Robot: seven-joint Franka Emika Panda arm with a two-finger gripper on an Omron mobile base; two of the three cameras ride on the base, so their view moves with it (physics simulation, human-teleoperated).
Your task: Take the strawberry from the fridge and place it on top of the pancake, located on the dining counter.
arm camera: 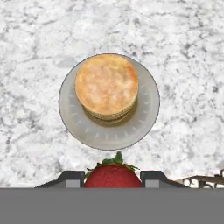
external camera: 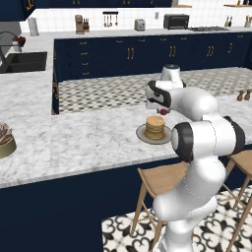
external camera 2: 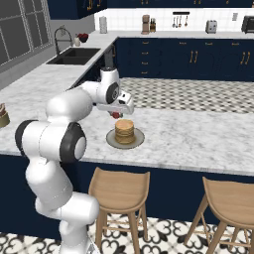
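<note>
Fingers (arm camera: 70, 178) clamped on the strawberry (arm camera: 113, 176), one dark tip each side, fruit pinched between them w/ green leaves pointing toward the plate in hand view. Gripper (external camera 2: 116, 114) hangs above the counter (external camera 2: 198, 139), just off the plate's near-left edge in right base view; berry (external camera 2: 116, 115) shows as a small red dot under the white hand. Same in left base view: red spot (external camera: 163, 111) below the hand, gripper (external camera: 163, 111) up and right of the stack, not touching it.

Pancake (arm camera: 106, 86) sits on the grey plate (arm camera: 144, 122), tan top, slightly off-centre toward the plate's upper left in hand view. Nothing on top of it. Berry is apart from the stack, above plate level, beside rather than over it as far as base views show. Pancake (external camera 2: 124, 131) and plate (external camera 2: 137, 141) rest on the marble top near its front edge; also pancake (external camera: 154, 128), plate (external camera: 142, 136), counter (external camera: 88, 142) in left base view.

Further out: 2 wooden stools (external camera 2: 119, 191) under the counter front, navy base below. Patterned tile floor (external camera 2: 163, 238). Across the aisle, navy cabinets (external camera 2: 198, 59) w/ brass handles. Black sink (external camera 2: 74, 56) w/ tap in the side counter at left. Toaster (external camera 2: 212, 26) and utensils against the back wall. Pepper mills (external camera: 243, 95) on the counter's right end in left base view, small basket (external camera: 6, 142) at its far left.
</note>
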